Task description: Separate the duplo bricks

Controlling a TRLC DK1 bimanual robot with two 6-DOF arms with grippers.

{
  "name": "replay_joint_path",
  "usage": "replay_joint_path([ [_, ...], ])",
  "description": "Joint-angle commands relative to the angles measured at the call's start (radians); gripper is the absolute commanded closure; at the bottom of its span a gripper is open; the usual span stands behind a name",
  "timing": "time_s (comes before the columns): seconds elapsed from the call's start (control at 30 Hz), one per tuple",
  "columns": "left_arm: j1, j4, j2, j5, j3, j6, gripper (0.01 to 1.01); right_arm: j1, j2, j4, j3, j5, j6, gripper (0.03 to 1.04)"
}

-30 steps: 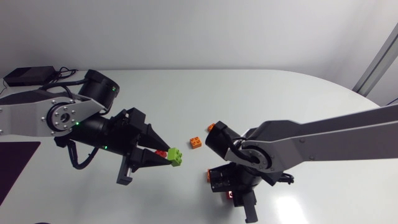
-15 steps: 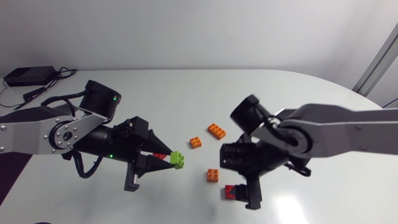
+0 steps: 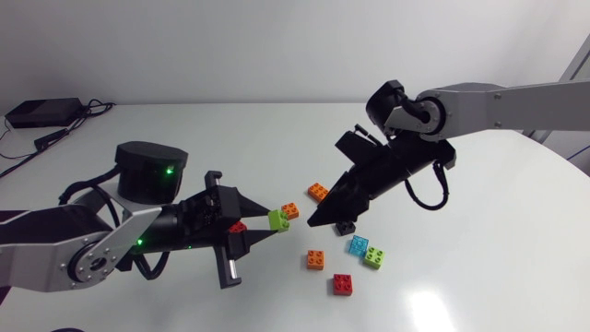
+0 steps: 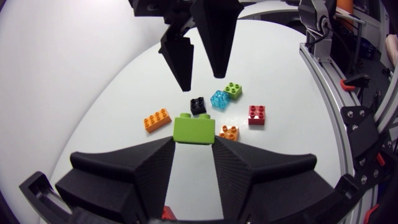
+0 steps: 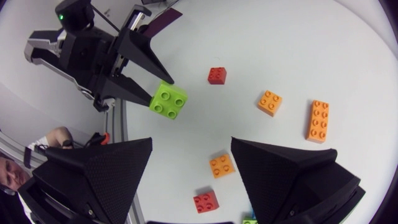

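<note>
**Left gripper clamped on the green brick, right gripper slack over the loose ones**

Your white table (image 3: 184, 138) carries everything. Your left arm (image 3: 83, 249) comes in low from its side and your right arm (image 3: 498, 97) reaches in from the far right, both aimed at the middle.

The left gripper (image 4: 194, 143) pinches the green brick (image 4: 194, 129) between both fingertips, clear of the table. It is a square four-stud brick, equal both ways, and its studs point away from the left gripper, toward the right gripper (image 3: 324, 221). That one has its fingers spread wide with nothing between them. Its tips slant down toward the table, close to the black brick (image 3: 346, 227).

The rest lie on the table, studs up:
- The long orange brick (image 3: 318, 192) has its long axis crosswise to the left gripper's line of reach and sits near the right gripper's fingers.
- A square orange brick (image 3: 290, 210) sits just ahead of the held green one.
- A second orange square (image 3: 315, 259) and a red square (image 3: 344, 284) lie toward the table's near edge.
- Another red brick (image 3: 238, 227) lies under the left gripper's fingers.
- The small blue brick (image 3: 358, 245) and small lime brick (image 3: 373, 257) sit just beside each other, next to the black one
</note>
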Motion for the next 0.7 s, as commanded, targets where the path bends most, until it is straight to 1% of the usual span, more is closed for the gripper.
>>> replay_joint_path([
  [0.0,-0.011,0.056,-0.020,-0.031,-0.042,-0.049,0.703,-0.010,0.059,-0.048,0.047,-0.069,0.035,0.16],
  [0.1,-0.014,0.103,-0.017,-0.056,-0.056,-0.067,0.703,-0.010,0.090,-0.069,0.076,-0.126,0.037,0.16],
  [0.23,-0.014,0.149,-0.004,-0.070,-0.060,-0.087,0.703,0.011,0.102,-0.063,0.096,-0.149,0.063,0.16],
  [0.3,-0.014,0.161,0.005,-0.073,-0.056,-0.096,0.703,0.023,0.107,-0.048,0.099,-0.152,0.083,0.16],
  [0.37,-0.019,0.172,0.011,-0.077,-0.051,-0.106,0.703,0.034,0.111,-0.032,0.103,-0.158,0.103,0.21],
  [0.47,-0.031,0.183,0.023,-0.084,-0.040,-0.122,0.703,0.049,0.116,0.002,0.103,-0.160,0.138,0.21],
  [0.57,-0.054,0.192,0.045,-0.100,-0.025,-0.125,0.703,0.068,0.117,0.018,0.103,-0.160,0.155,0.21],
  [0.67,-0.061,0.203,0.063,-0.110,-0.014,-0.127,0.703,0.071,0.114,0.046,0.094,-0.161,0.175,0.25],
])
